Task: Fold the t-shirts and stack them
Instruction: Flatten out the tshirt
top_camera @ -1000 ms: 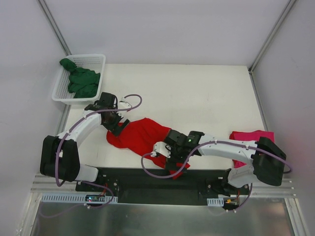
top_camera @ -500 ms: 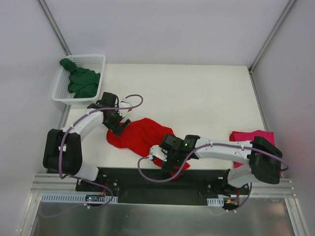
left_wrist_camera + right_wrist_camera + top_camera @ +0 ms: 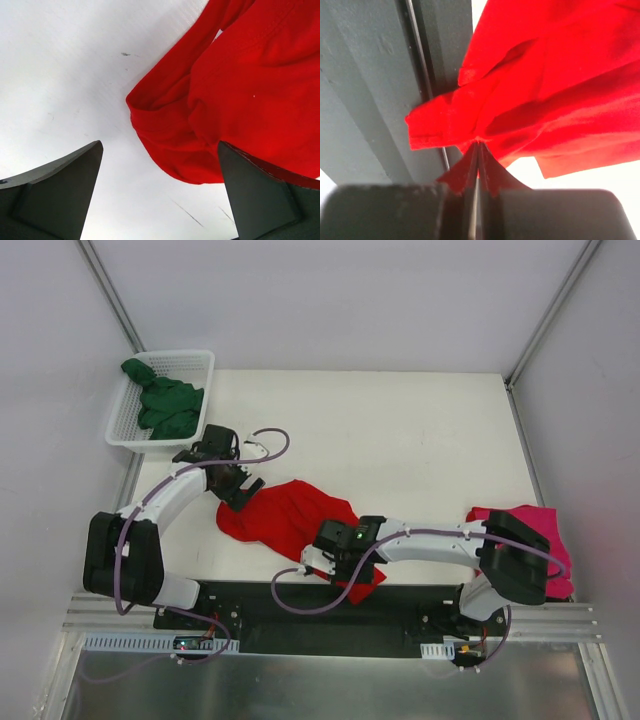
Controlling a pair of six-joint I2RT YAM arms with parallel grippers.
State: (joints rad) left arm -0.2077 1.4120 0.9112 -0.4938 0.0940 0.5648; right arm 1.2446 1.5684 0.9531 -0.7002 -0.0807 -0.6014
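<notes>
Overhead, wrist close-ups sharing red tee (image 3: 288, 516)

A white table (image 3: 400, 440) fills the middle of the overhead view, closed in by pale walls. Two slanted metal frame posts rise at the back, one on the left (image 3: 110, 300) and one on the right (image 3: 550, 310). A white plastic mesh basket (image 3: 120, 425) sits at the far left corner, overhanging the table's left edge. A black base plate (image 3: 300, 615) runs along the near edge, with a silver rail (image 3: 110, 625) beside it and a dull metal sheet (image 3: 320, 685) below. Up close, the tabletop shows a small dark smudge (image 3: 126, 54) and thin scratches (image 3: 187, 212). A dark grey grooved surface (image 3: 370, 75) is possibly that same plate.
</notes>
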